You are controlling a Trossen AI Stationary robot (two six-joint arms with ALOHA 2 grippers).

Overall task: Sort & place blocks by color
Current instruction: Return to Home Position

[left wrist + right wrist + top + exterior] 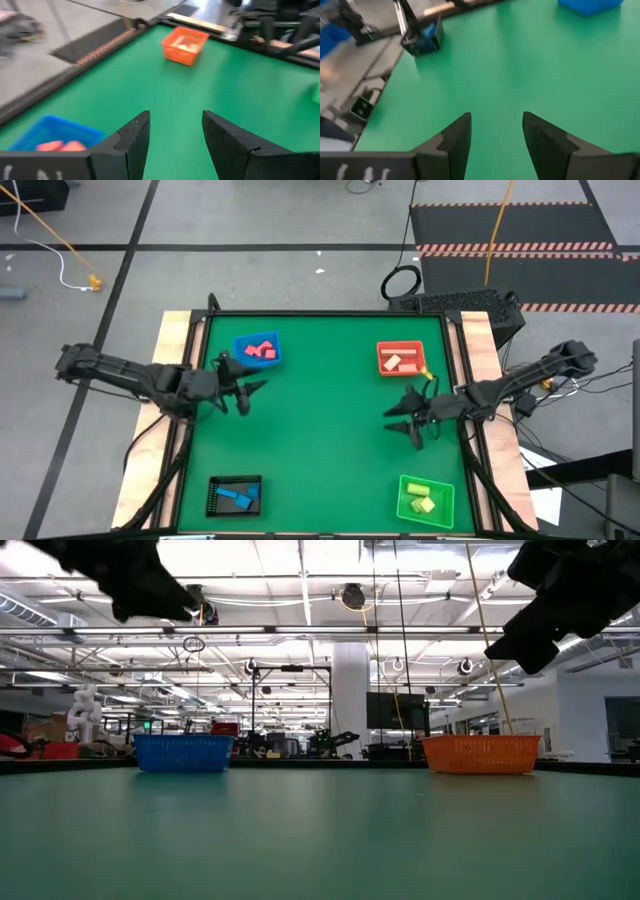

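The blocks lie in four trays on the green table. Pink-red blocks (262, 350) are in the blue tray (240, 346) at the far left, cream-tan ones (398, 362) in the red-orange tray (384, 350) at the far right, blue ones (236, 495) in the black tray (214, 498) at the near left, yellow ones (421, 500) in the green tray (405, 485) at the near right. My left gripper (255, 394) is open and empty above the table, just near of the blue tray. My right gripper (398, 420) is open and empty, near of the red-orange tray.
The middle of the green table (325, 430) bears nothing. Wooden side rails (175, 340) and black frame bars run along the table's edges. Both arms hang above the table in the low view, over the blue tray (182, 753) and orange tray (482, 754).
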